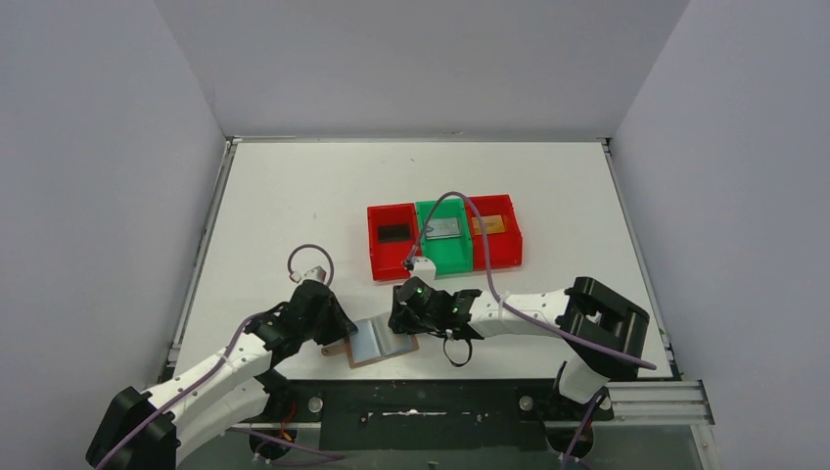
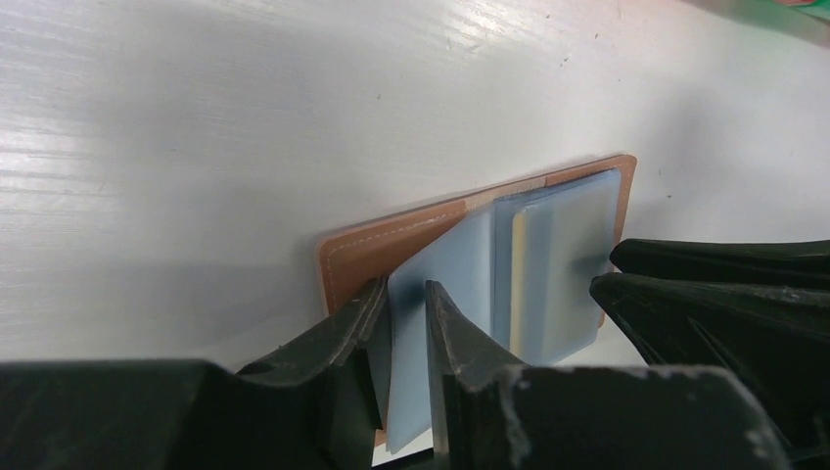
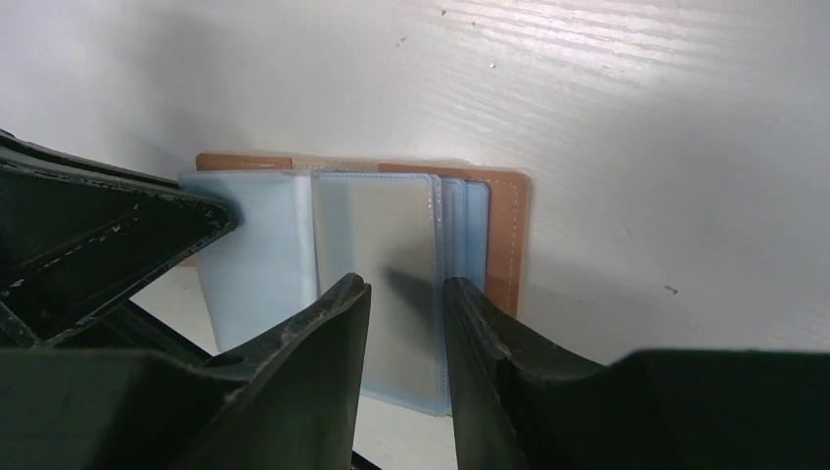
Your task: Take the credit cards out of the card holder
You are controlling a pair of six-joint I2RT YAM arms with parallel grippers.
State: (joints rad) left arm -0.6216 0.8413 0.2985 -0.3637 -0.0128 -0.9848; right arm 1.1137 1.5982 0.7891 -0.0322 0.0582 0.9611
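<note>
The tan card holder (image 1: 380, 345) lies open on the table near the front edge, its grey-blue pocket sleeves fanned out. My left gripper (image 1: 340, 330) is shut on one blue sleeve of the holder (image 2: 406, 304), with the tan cover (image 2: 391, 245) behind. A tan card edge (image 2: 519, 259) shows inside a pocket. My right gripper (image 1: 404, 321) is narrowly open, its jaws straddling a sleeve with a greyish card (image 3: 377, 240) over the holder (image 3: 507, 235). A black card (image 1: 394, 232), a silver card (image 1: 443, 228) and a gold card (image 1: 487, 225) lie in the bins.
Three bins stand in a row mid-table: red (image 1: 382, 262), green (image 1: 452, 257), red (image 1: 509, 253). A purple cable (image 1: 470, 211) arcs over the green bin. My right fingers (image 2: 714, 294) show in the left wrist view; my left fingers (image 3: 98, 245) show in the right wrist view.
</note>
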